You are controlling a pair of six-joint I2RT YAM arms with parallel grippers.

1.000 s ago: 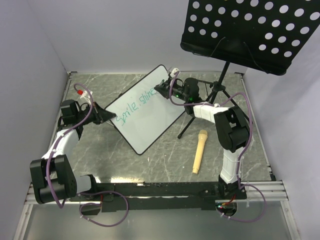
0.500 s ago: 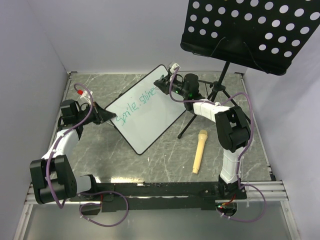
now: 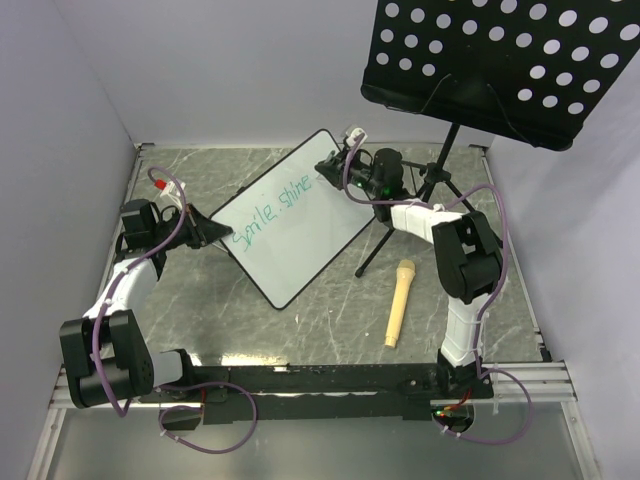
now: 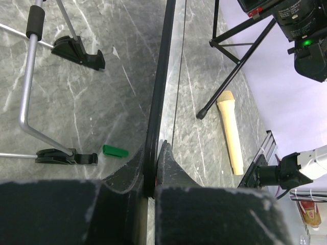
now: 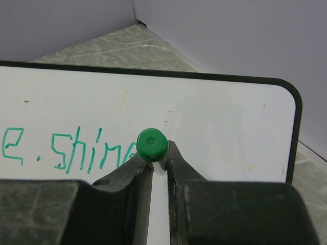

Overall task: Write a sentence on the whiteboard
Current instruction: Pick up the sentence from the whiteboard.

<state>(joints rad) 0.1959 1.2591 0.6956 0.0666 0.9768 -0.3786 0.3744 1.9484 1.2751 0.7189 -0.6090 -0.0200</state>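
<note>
Nearest, at the front edge of the surface (image 3: 330, 330): bases of both arms, left arm (image 3: 120, 300) reaching up the left side, right arm (image 3: 455, 270) reaching toward the back.

Next, right of centre: tan microphone (image 3: 398, 302), lying flat, well apart from the board.

Left of centre: left jaws, pressed together on the thin black frame of the whiteboard (image 3: 300, 245) at its left end, pinching it edge-on in the wrist view. Beside that grip, behind the board: small green cap (image 4: 114, 150), loose on the stone, near a black foot (image 4: 76, 50) and a bent metal leg.

Mid-field: whiteboard turned diagonally, one corner near, the opposite corner far, face tilted up toward the overhead camera. Along its upper long edge: the sentence (image 3: 272, 208), teal-green handwriting, legible as "Smile. shine".

Farther on, at the end of the writing: right jaws, closed on a green marker (image 5: 152, 144), round green end toward the wrist camera, just past the last letter of "shine"; contact of tip with board not discernible.

Farthest, right rear: black perforated music stand (image 3: 500, 60) on a tripod, one leg just beside the board's right edge.
</note>
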